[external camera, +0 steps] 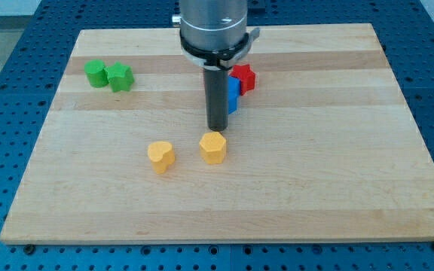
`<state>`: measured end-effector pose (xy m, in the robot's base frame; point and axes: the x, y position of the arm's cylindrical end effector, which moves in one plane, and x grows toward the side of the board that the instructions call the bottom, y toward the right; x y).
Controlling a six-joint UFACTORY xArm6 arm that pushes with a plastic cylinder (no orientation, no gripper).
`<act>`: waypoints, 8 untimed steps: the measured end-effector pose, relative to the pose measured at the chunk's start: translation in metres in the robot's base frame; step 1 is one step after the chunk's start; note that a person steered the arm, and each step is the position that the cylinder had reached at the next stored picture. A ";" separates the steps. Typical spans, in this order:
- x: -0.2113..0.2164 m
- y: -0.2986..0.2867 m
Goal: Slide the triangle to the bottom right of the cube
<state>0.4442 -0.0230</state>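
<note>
Wooden board (337, 188) lies on a blue perforated table (6, 30). Arm (211, 26) carries a rod, no gripper fitted; my tip (216, 128) stands just beyond the yellow hexagon (212, 147). Blue block (233, 96), partly hidden, touches the red star (244, 77) at the rod's right. Yellow heart (160, 156) sits left. Two green blocks (108, 75) touch far left.

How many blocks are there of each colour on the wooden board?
Green blocks: 2, one and a star-like one touching it.
Yellow blocks: 2, a heart and a hexagon-like one.
Red blocks: 2, a star and one mostly hidden behind the rod.
Blue block: 1, partly hidden behind my tip.
Total: at least 7 blocks.
</note>
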 end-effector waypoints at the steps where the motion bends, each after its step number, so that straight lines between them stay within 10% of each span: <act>1: 0.000 -0.034; 8: -0.018 0.078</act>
<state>0.4261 0.0546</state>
